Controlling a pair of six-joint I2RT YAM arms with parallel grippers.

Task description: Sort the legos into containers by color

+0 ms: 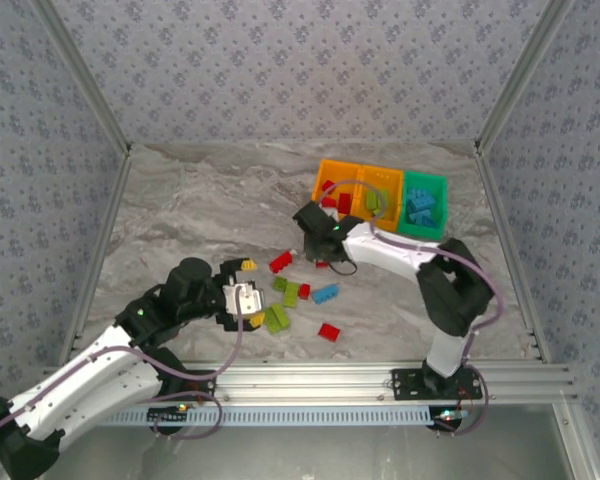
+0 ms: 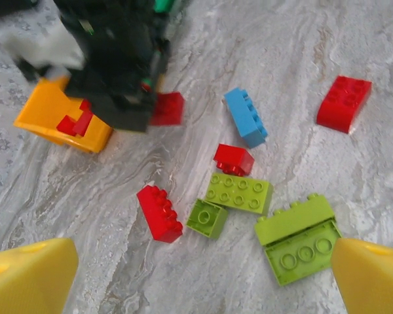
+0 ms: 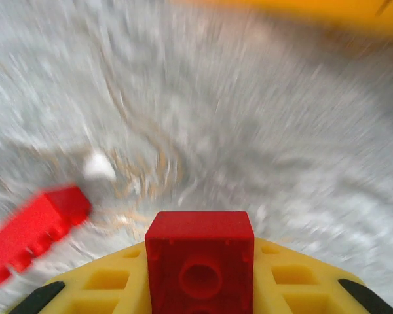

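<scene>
While the right gripper (image 1: pixel 320 228) was clenched on a red brick (image 3: pixel 200 261), pinched between its yellow fingers (image 3: pixel 295 278), the sorting looked partly done and well short of finished. An orange rim (image 3: pixel 301 10) ran just ahead of those fingertips, and a second red brick (image 3: pixel 36 232) lay on the table (image 1: pixel 200 200) off to their left. Despite the blur there, the held brick was only a little above the table. From above, each bin already held its own colour. Red pieces sat in the end orange bin (image 1: pixel 340 167) right beside that gripper, a green piece in the middle orange bin (image 1: pixel 383 172), and blue ones in the green bin (image 1: pixel 427 180) farthest from it. The left gripper (image 1: pixel 245 295) was released, its fingers (image 2: pixel 26 281) spread wide around nothing, and it hung well above the loose pile. Just ahead of it, between the fingers, lay a short red brick (image 2: pixel 160 212), a small green cube (image 2: pixel 206 218) and a green slab (image 2: pixel 239 191). A big green brick (image 2: pixel 298 239) lay almost against the right-hand finger. Farther ahead lay a small red piece (image 2: pixel 234 159), a blue brick (image 2: pixel 245 116) and, off to the right, a far red brick (image 2: pixel 344 103). By that count at least seven pieces in all three colours awaited sorting. The held red brick seemed close to its bin but was not yet dropped in.
</scene>
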